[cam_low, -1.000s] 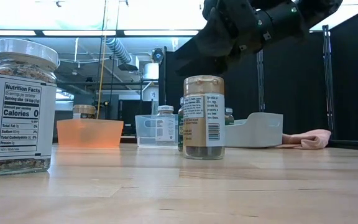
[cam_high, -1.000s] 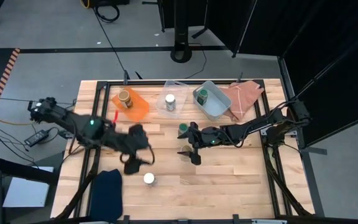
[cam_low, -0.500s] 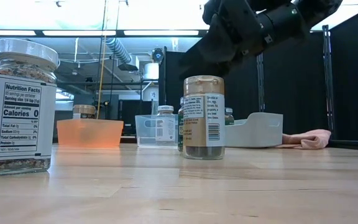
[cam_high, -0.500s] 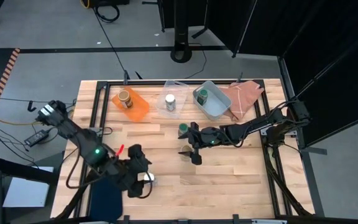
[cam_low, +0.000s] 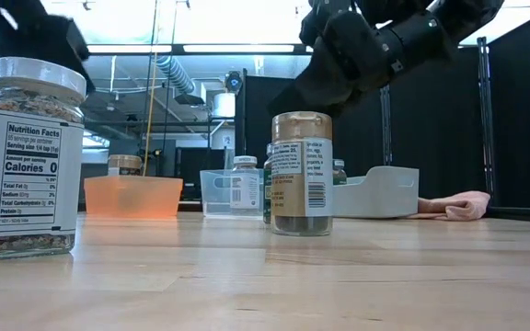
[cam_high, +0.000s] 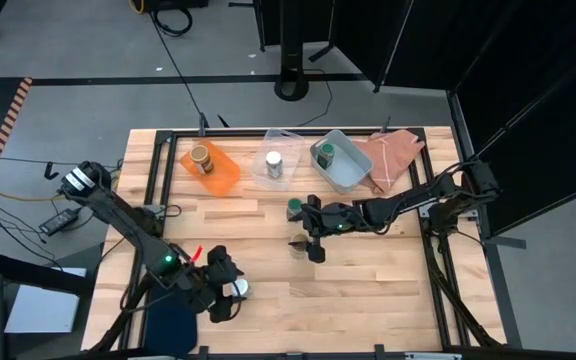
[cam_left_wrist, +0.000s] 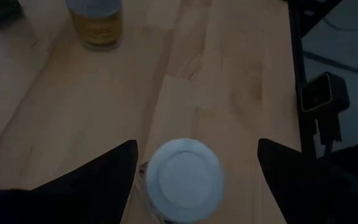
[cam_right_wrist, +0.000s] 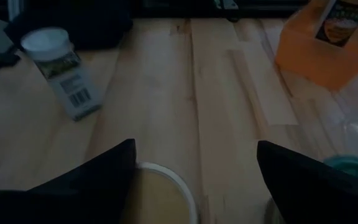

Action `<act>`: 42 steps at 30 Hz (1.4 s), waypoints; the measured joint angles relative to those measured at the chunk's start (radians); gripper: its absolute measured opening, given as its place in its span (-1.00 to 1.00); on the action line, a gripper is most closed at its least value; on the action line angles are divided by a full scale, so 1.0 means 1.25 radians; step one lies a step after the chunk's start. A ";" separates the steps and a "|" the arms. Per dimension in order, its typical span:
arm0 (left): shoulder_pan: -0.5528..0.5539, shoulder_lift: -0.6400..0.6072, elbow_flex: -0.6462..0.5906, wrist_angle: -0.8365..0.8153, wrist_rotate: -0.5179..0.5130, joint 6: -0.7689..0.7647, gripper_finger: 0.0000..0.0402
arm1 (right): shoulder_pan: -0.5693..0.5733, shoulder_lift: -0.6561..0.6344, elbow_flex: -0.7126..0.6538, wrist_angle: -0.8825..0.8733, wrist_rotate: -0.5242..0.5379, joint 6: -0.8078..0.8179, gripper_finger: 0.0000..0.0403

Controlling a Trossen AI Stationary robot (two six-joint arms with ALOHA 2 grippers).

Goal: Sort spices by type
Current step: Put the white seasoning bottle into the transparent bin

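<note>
A white-lid spice jar [cam_high: 239, 289] stands upright on the table near the front edge, and it also shows in the left wrist view [cam_left_wrist: 185, 182]. My left gripper [cam_left_wrist: 196, 149] is open above it, one finger on each side of the lid, not touching. A tan-top jar [cam_low: 302, 175] stands upright at mid-table. My right gripper [cam_right_wrist: 196, 147] is open just above it, one finger over the jar's top and the other off to its side. A green-lid jar [cam_high: 294, 207] stands on the table behind the tan-top jar.
At the far edge stand an orange tray [cam_high: 223, 172] with a tan-top jar, a clear tray [cam_high: 286, 172] with a white-lid jar, and a grey-blue tray [cam_high: 348, 170] with a green-lid jar. A pink cloth [cam_high: 393, 155] lies at the far right, a dark blue cloth [cam_high: 173, 312] at the near left.
My left gripper has gone toward the table's near edge and down to the white-lid jar, and now stands open around its lid. The jars have kept their places.
</note>
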 joint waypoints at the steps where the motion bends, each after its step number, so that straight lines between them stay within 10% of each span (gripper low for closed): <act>1: 0.000 0.000 -0.014 0.019 0.000 -0.008 0.68 | -0.002 0.000 0.000 -0.007 0.000 0.000 0.70; 22: -0.001 0.113 -0.048 0.095 -0.020 -0.007 0.67 | -0.014 0.000 0.000 -0.024 -0.001 0.000 0.67; 32: 0.001 0.126 -0.046 0.096 -0.010 -0.042 0.21 | -0.016 0.000 0.000 -0.024 0.001 0.000 0.68; 42: 0.008 0.117 -0.046 0.085 -0.023 -0.110 0.20 | -0.021 0.000 0.000 -0.025 0.001 0.022 0.64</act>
